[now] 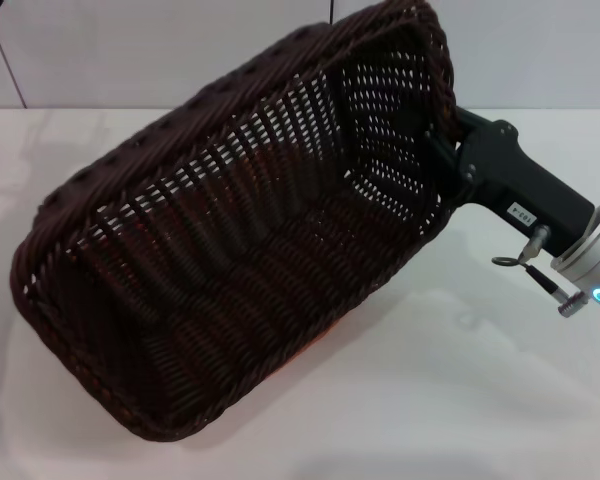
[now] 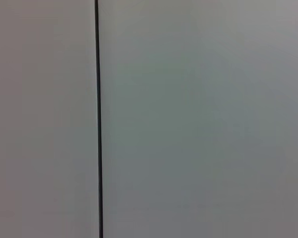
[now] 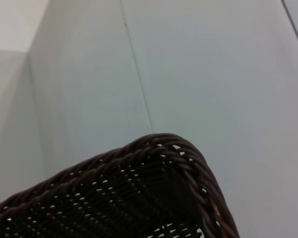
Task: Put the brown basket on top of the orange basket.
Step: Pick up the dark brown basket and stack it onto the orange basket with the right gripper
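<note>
The brown basket (image 1: 240,250) fills most of the head view. It hangs tilted, its open side facing me, its left end low and its right end raised. My right gripper (image 1: 444,150) is shut on the braided rim of the raised right end. The rim corner also shows in the right wrist view (image 3: 164,148). Of the orange basket (image 1: 310,350) only a thin orange sliver shows under the brown basket's lower edge; the rest is hidden behind it. My left gripper is out of view; the left wrist view shows only a wall.
The white table (image 1: 450,400) runs to the right and in front of the baskets. A pale wall (image 1: 540,50) stands behind it. My right arm's dark wrist (image 1: 525,195) reaches in from the right edge.
</note>
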`<state>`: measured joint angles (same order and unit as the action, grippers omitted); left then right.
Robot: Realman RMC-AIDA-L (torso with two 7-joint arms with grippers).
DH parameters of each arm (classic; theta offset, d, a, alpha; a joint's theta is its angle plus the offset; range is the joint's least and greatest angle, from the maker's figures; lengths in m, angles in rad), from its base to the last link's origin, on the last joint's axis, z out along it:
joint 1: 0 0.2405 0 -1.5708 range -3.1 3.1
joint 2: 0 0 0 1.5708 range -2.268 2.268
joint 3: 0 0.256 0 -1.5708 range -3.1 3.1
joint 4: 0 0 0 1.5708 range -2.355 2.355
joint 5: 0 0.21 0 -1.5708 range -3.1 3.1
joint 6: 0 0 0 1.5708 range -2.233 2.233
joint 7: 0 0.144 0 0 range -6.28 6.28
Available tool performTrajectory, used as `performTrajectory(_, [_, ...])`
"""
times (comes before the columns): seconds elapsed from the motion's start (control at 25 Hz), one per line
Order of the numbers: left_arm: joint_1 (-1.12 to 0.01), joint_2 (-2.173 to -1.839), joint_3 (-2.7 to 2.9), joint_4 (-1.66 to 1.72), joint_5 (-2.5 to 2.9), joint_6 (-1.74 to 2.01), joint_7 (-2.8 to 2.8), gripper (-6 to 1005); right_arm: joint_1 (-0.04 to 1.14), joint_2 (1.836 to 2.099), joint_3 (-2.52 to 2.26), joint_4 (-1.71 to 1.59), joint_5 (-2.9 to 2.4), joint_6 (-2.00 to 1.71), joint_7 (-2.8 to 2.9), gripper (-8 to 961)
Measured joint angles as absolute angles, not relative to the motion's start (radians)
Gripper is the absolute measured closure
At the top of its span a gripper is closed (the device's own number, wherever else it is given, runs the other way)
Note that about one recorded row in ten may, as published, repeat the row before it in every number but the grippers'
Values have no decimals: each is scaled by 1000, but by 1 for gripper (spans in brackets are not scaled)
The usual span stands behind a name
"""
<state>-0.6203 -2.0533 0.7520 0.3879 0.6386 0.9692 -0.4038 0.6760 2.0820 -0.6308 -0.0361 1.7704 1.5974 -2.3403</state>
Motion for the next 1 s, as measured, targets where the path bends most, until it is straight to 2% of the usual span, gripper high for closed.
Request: performTrajectory(1.0, [-636, -2055, 756, 377, 643, 962, -397, 185, 643, 2076, -641, -46, 1745, 1419, -2162, 805])
